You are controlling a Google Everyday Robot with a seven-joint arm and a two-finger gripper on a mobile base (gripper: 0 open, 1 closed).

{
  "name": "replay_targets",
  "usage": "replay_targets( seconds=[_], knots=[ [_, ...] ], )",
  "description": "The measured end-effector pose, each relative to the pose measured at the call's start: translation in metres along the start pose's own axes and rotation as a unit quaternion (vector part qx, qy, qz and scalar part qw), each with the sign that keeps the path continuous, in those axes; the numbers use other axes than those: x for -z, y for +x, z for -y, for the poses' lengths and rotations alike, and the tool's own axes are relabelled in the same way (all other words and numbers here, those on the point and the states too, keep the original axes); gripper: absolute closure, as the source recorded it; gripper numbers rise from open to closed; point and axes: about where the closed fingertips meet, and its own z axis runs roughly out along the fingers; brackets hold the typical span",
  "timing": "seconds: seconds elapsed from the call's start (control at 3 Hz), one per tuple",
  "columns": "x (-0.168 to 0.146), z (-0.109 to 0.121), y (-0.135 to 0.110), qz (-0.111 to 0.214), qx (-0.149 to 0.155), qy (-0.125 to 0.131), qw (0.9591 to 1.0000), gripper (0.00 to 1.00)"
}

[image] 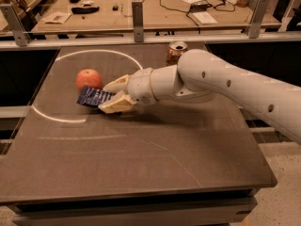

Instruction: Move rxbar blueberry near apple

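The red-orange apple (89,79) sits on the dark table inside the white painted ring. The rxbar blueberry (94,97), a flat navy foil wrapper with pale text, lies just below and right of the apple, close to touching it. My gripper (109,97) reaches in from the right on a white arm; its cream fingers (115,104) are closed on the right end of the bar, one above and one below. The bar's left end sticks out toward the apple, low over the table.
An orange-brown drink can (176,52) stands at the back of the table behind my arm. A white circle line (56,118) is painted on the table top (141,159). A metal rail (138,15) and a workbench with cables lie beyond.
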Motion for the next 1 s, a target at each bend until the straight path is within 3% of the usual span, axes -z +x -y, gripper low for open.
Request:
replay_targets(
  seconds=[0.33, 1.0],
  knots=[
    [-0.005, -0.0018, 0.0049, -0.011, 0.001, -0.006, 0.9999, 0.83],
    [-0.0071, -0.0024, 0.0096, -0.03, 0.006, -0.01, 0.9995, 0.37]
  ],
)
